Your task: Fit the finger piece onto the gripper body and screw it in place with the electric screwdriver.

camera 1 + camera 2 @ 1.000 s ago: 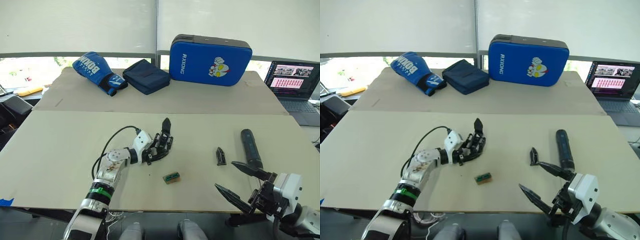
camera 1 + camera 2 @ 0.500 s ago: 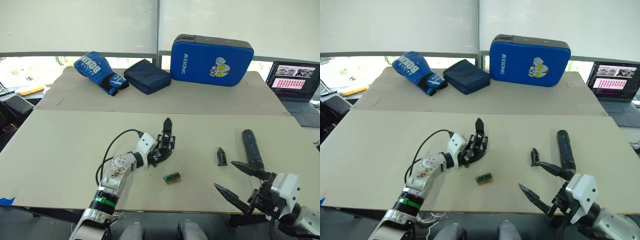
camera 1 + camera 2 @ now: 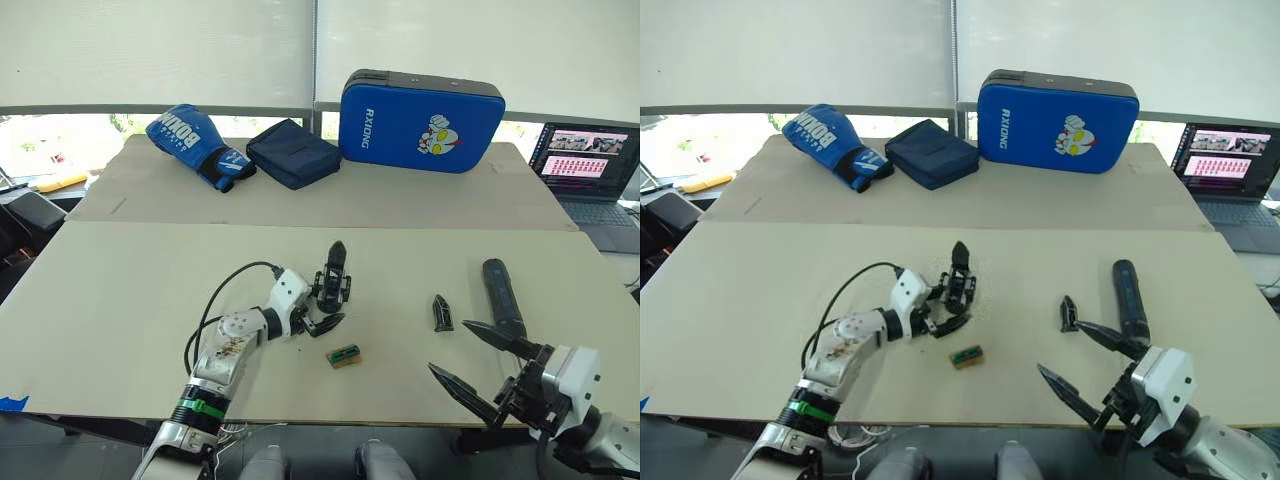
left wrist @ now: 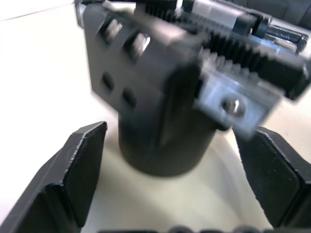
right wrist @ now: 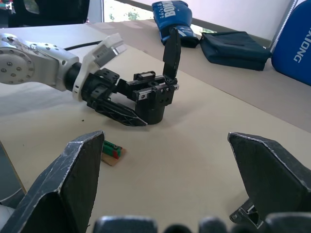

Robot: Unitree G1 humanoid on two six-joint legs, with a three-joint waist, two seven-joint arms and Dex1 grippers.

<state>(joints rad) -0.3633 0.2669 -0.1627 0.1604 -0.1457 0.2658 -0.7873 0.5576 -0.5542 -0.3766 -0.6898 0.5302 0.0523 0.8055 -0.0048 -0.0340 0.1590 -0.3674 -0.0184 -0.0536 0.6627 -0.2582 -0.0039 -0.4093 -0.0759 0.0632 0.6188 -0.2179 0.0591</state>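
Black on pale tan: the gripper body stood upright on the near table, round base down, its one fitted finger pointing up. The left gripper had its fingers spread wide on either side of the base; in the left wrist view the two pads flanked the base with a gap on each side, having just let go of it. Judgement: the arm was positioned to steady the body so the missing finger could be fitted.

The finger piece lay loose on the table, well to the right of the gripper body and just beside the electric screwdriver, which lay flat with its length running away from the robot. The right gripper hovered near the front edge, fingers wide apart and empty, close to both. Judgement: it looked staged to pick up the finger piece first; neither fitting nor screwing had begun.

A small green-and-tan block sat in front of the gripper body, untouched.

Legible writing: "RXIONG" on the blue strike pad at the back, beside a cartoon figure; "BOXING" on the blue boxing glove. A dark blue pouch lay between them, no label readable. Laptop screen text too small to read.
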